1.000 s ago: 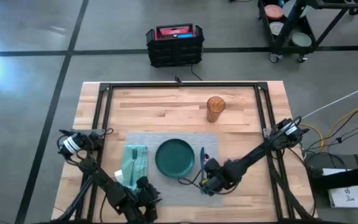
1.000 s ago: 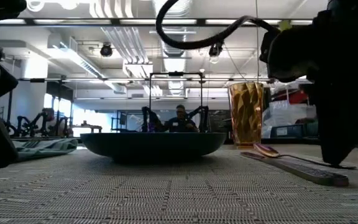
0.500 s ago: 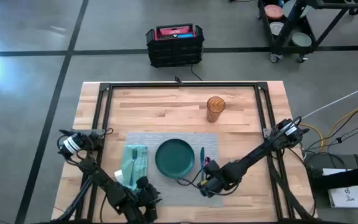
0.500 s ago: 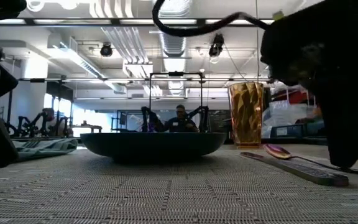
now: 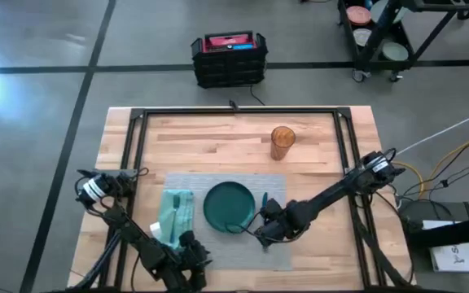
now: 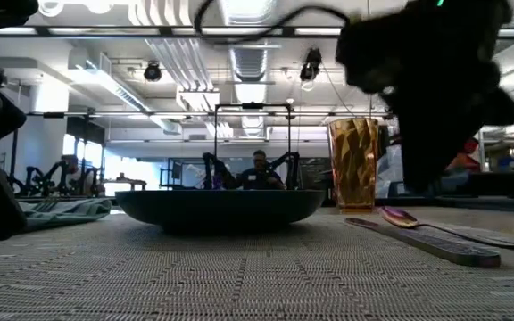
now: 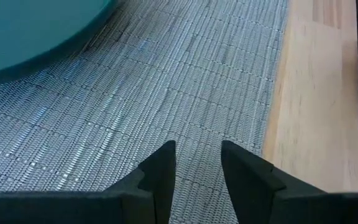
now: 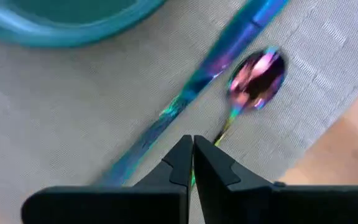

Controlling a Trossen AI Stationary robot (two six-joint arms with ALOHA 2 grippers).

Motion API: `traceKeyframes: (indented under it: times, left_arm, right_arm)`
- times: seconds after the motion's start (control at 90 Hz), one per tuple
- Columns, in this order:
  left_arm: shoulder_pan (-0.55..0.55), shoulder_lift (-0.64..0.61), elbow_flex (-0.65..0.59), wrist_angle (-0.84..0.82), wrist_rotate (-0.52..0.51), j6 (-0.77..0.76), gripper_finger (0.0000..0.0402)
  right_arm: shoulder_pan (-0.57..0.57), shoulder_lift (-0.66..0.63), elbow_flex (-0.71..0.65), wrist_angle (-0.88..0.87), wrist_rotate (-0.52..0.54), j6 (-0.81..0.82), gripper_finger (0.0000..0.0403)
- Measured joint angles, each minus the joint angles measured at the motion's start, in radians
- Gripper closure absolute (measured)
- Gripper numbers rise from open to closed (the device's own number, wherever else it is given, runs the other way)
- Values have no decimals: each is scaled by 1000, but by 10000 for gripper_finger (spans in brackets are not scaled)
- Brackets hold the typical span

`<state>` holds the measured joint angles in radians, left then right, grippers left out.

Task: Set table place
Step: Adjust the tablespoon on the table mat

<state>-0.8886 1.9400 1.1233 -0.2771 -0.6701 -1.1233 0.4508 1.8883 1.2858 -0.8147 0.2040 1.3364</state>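
Right hand (image 8: 192,163) hovers over the grey placemat (image 5: 226,240), fingers pressed together, gripping nothing. Just ahead of it lie an iridescent spoon (image 8: 253,76) and knife (image 8: 191,93); beyond, the green plate (image 5: 229,205). Amber cup (image 5: 282,142) stands far off on the desk (image 5: 218,138). Left hand (image 7: 194,171), slightly parted and empty, waits by the napkin (image 5: 176,213), which its arm partly hides.
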Motion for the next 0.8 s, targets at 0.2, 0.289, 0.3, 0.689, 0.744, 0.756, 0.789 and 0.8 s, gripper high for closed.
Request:
traceKeyframes:
  times: [0.2, 0.289, 0.3, 0.689, 0.744, 0.756, 0.789, 0.8]
  left_arm:
    - [0, 0, 0, 0, 0, 4, 287]
    - [0, 0, 0, 1, 0, 4, 287]
    - [0, 0, 0, 1, 0, 4, 287]
    - [0, 0, 0, 1, 0, 10, 287]
    - [0, 0, 0, 1, 0, 10, 287]
    - [0, 0, 0, 1, 0, 10, 287]
    - [0, 0, 0, 1, 0, 10, 287]
    - [0, 0, 0, 1, 0, 10, 287]
  right_arm:
    - [-40, 14, -32, 5, 9, -39, 403]
    - [-46, 14, -47, 6, 7, -38, 403]
    - [-46, 14, -49, 7, 8, -38, 403]
    - [-57, 14, -71, -11, 30, -26, 403]
    - [-60, 14, -72, -30, 31, -19, 403]
    - [-60, 14, -72, -33, 31, -18, 403]
    - [-61, 14, -72, -37, 33, -19, 403]
    - [-61, 14, -72, -38, 33, -19, 403]
